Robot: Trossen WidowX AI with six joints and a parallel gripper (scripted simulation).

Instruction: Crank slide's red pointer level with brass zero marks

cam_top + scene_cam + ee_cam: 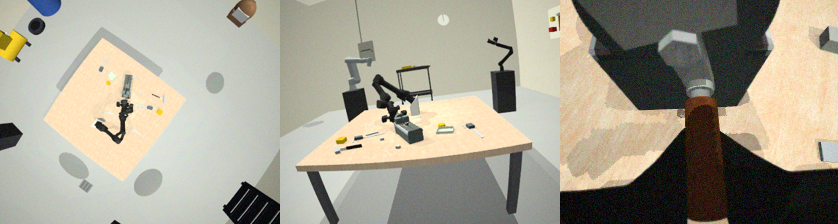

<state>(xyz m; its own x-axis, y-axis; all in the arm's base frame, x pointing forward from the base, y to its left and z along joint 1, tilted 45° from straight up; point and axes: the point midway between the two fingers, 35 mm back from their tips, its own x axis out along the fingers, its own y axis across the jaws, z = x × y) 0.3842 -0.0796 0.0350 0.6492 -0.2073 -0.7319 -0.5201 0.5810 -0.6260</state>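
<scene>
The machine [128, 79] [409, 136] is a long dark grey-green box with a slide channel along its top. A tiny red pointer [127, 85] [406, 123] shows near the middle of the channel; the brass marks are too small to tell apart, so its level against them cannot be told. In the wrist view the grey crank arm [695, 60] runs from the machine's dark end down to a brown handle [705, 185]. My gripper [698, 133] is shut on this handle, with one black finger on each side. In the top and exterior views the arm hides the handle.
Near the machine lie a shallow pale tray [111, 76] [445, 130], a yellow round piece [108, 83] [441, 125] and calipers [101, 69] [470, 125]. On the other side are more calipers [149, 107] [358, 137], a hammer [164, 99] [337, 150] and a yellow block [160, 112] [341, 140].
</scene>
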